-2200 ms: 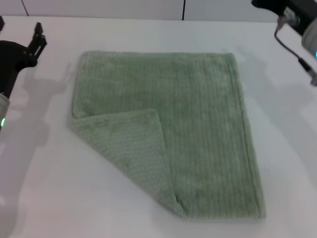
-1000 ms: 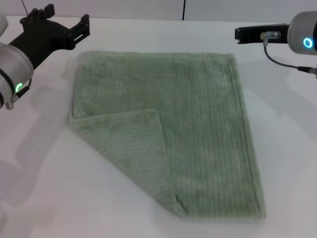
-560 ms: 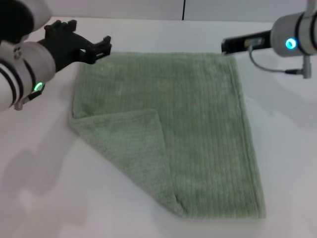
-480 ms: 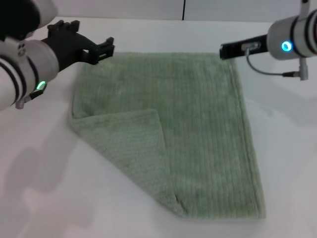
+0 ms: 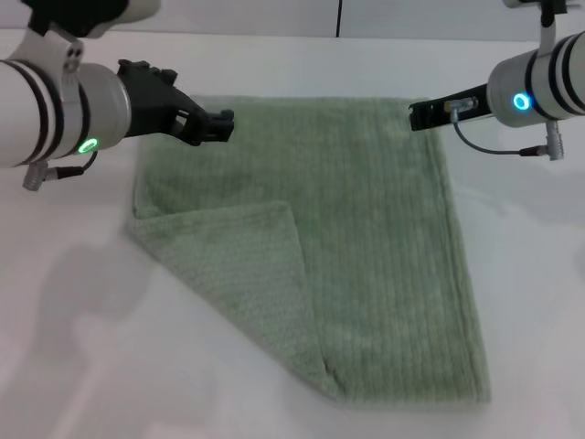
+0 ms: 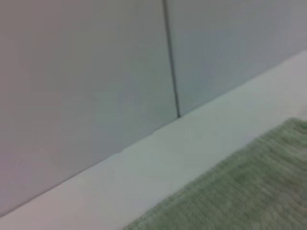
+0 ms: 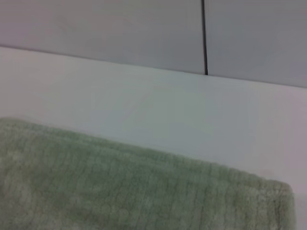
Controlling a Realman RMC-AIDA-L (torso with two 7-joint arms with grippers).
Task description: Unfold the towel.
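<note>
The towel (image 5: 356,247) lies flat on the white table (image 5: 82,347), but its near-left corner is folded over onto it — the unfolding is not yet done. The left gripper (image 5: 215,125) hovers above the far-left edge, the right gripper (image 5: 419,115) at the far-right corner; the left is open; whether the right is, I cannot tell.

A plush, ribbed, matt cloth is seen in the towel (image 5: 366,238); the table (image 5: 82,366) beneath is smooth and matt white.
</note>
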